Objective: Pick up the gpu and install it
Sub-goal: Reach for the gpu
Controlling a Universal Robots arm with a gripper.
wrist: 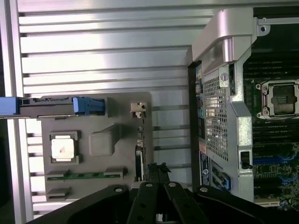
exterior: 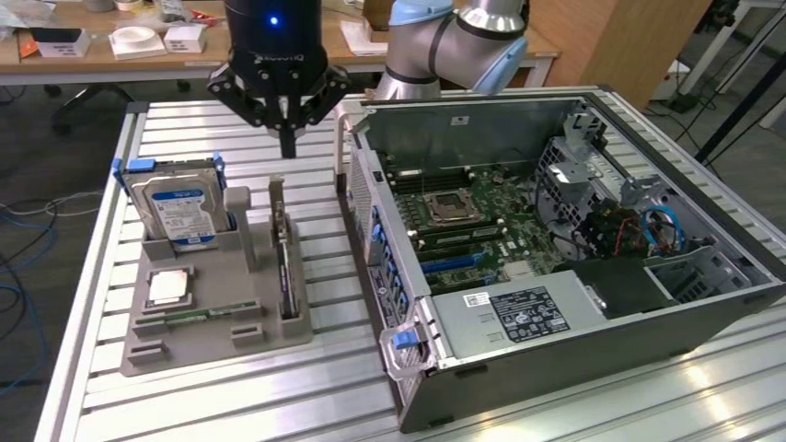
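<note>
— Where was the gpu (exterior: 286,267)?
— On edge in its tray (exterior: 197,345) slot on the worktop (exterior: 307,396), beside the case (exterior: 590,359). I had the pincer (exterior: 289,147) above its far end, fully closed, gripping nothing.
— The risk?
— Descending closed, I judged the tips would strike the card's top edge and tilt it, or shove the tray.

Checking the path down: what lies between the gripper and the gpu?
Nothing. In the exterior view the shut gripper hangs above the gpu, which stands on edge in the grey holder, and the gap between them is bare.
</note>
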